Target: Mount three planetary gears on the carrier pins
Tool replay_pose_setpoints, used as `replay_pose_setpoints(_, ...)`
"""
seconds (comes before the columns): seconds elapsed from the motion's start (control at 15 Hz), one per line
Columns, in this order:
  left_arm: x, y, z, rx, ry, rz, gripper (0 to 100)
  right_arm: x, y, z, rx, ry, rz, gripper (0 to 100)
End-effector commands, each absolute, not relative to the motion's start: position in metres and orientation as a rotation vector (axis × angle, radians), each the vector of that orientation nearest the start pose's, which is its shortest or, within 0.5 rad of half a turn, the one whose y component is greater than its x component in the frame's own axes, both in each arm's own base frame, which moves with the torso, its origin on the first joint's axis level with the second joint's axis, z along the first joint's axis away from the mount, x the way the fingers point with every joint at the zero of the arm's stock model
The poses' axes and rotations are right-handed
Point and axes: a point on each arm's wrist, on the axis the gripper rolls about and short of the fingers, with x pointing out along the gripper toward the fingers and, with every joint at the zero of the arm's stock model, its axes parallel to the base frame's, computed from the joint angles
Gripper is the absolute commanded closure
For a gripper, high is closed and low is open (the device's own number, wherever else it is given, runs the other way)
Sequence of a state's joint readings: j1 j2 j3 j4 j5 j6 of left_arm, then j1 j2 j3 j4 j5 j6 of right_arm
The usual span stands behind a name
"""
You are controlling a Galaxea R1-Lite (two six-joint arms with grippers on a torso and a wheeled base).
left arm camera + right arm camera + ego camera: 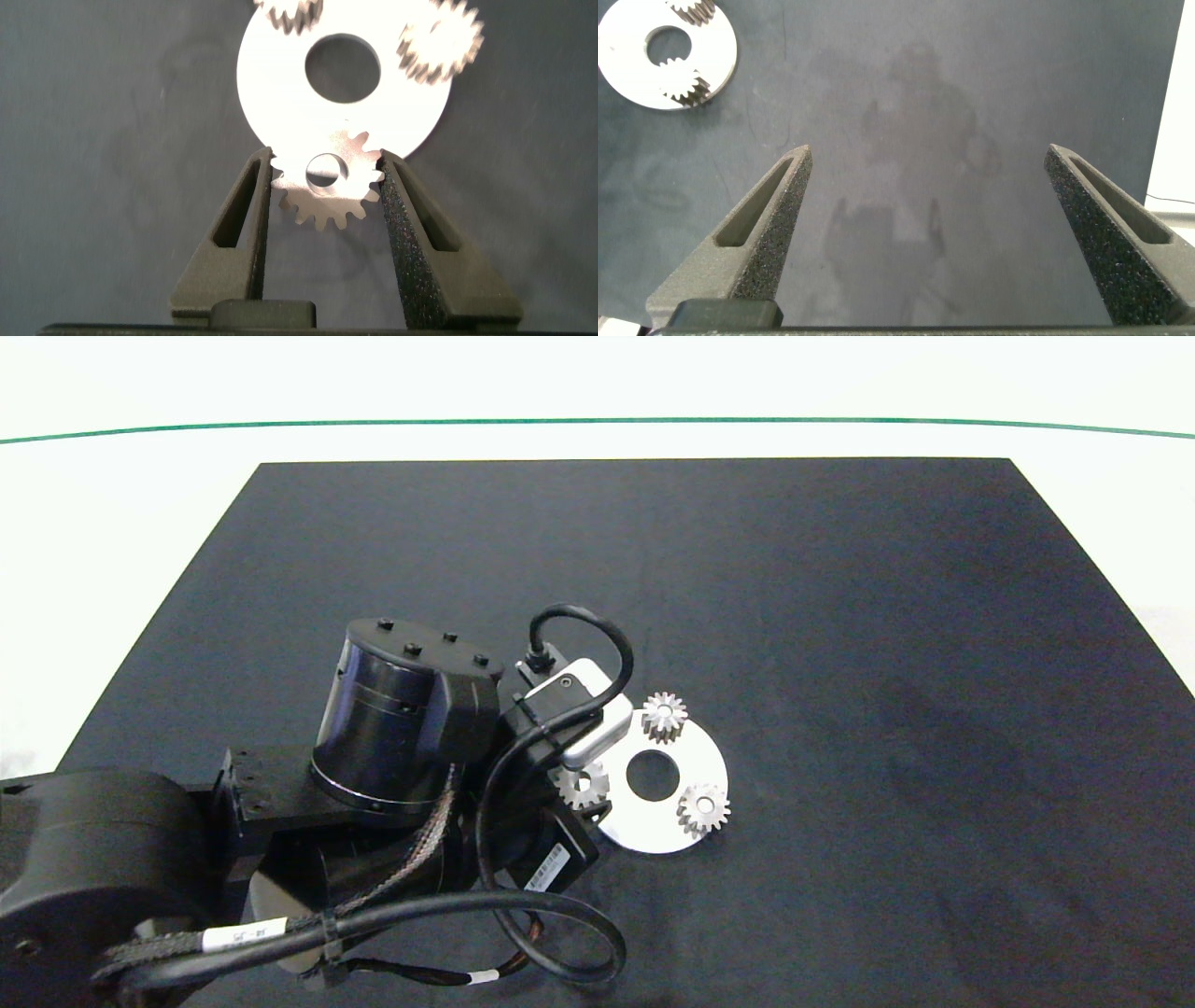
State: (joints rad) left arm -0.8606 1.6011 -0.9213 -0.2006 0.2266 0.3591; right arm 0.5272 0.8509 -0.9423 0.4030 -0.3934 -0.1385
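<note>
Left gripper fingers clamp the third gear between them at the disc edge. Right gripper fingers spread, nothing between.

The head camera sits high, looking down and forward over the dark desk, far enough back to take in its far edge. The left wrist camera looks out along its own end effector from close above the white disc — the disc fills much of that view. The right wrist camera faces the same desk from farther off, catching the disc small at one corner — all three views share it.
</note>
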Motion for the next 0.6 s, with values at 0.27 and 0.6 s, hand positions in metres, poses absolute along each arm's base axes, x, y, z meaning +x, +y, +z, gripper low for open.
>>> replay_pose_setpoints(0.27, 0.199, -0.240, 0.191, 0.617, 0.316, -0.729, 100, 0.061, 0.025, 0.292, -0.272, 0.256, 0.150, 0)
replay_pose_setpoints(0.6, 0.201, -0.243, 0.194, 0.617, 0.307, -0.729, 100, 0.063, 0.027, 0.284, -0.286, 0.288, 0.153, 0)
